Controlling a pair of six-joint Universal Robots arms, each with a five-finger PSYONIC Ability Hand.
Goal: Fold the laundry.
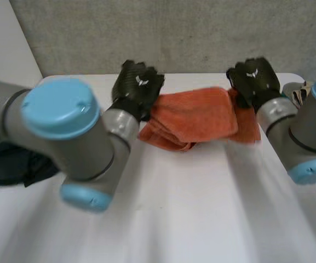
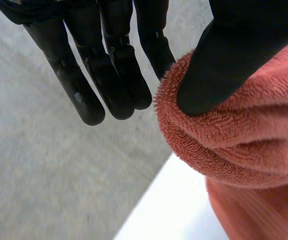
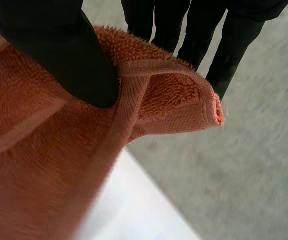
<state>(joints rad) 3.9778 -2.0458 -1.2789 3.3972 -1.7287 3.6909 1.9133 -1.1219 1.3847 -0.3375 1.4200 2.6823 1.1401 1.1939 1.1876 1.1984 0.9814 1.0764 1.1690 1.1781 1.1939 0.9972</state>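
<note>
Mid-shake, I judge — left robot hand [image 1: 137,87] and right robot hand [image 1: 254,79] each pinch a corner of the orange terry towel [image 1: 196,115] — next probably calls for carrying both evenly toward the white desk's [image 1: 201,219] near edge.

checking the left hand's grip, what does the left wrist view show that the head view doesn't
Left wrist view: the left hand has its thumb pressed on the folded edge of the orange towel, one finger behind it, the rest straight alongside. Head view: the right hand at the towel's other far corner, a dark cloth by the left arm. Both: the left hand, the towel and the white table.
</note>
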